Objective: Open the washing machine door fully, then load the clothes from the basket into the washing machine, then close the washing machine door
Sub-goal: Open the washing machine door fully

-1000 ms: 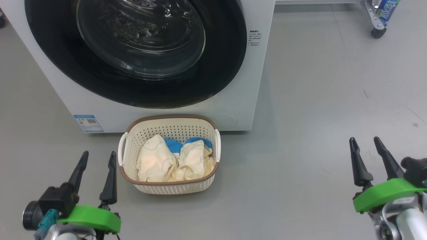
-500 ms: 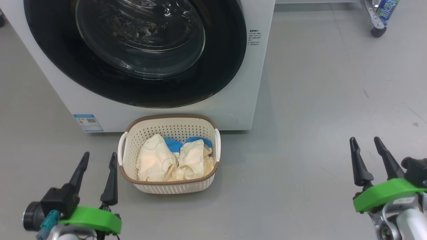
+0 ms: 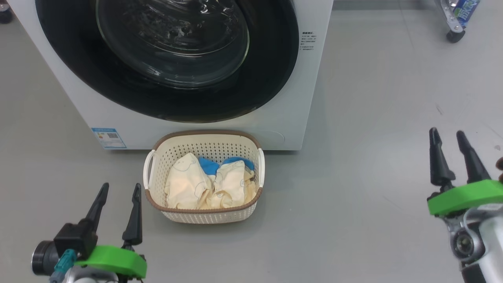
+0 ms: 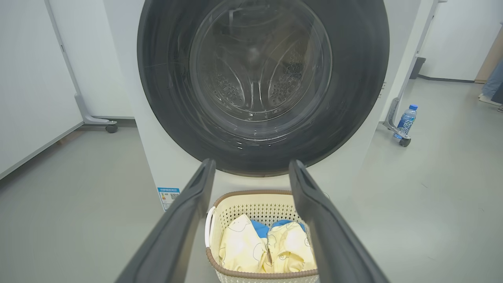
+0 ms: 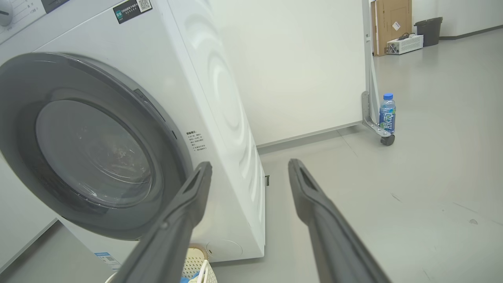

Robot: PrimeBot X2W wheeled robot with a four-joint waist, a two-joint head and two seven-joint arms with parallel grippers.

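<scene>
The door (image 3: 169, 55) of the washing machine (image 3: 310, 98) is shut flat against the front, so opening it is your 1st step. Nothing is loaded yet: the clothes (image 3: 202, 186) all lie in the basket (image 3: 204, 210), which stands on the floor (image 3: 373, 196) just in front of the machine, directly below the door. Your left gripper (image 3: 121, 185) is spread wide w/ nothing in it and hovers well above the floor, back from the basket. Your right gripper (image 3: 446, 131) is also spread and empty, well apart to the right, beyond the machine's right corner. I think the right one is better placed for the pull, i.e. bring it to the right edge of the black rim, near the small text label (image 3: 308, 41). Where exactly the handle recess sits I cannot tell from these views, so pls check before you commit. Hook one finger behind the edge and pull along the door's arc, not straight out, until it is fully open. Watch the basket: the rim seems to pass above it, but keep your arm clear of it.
</scene>
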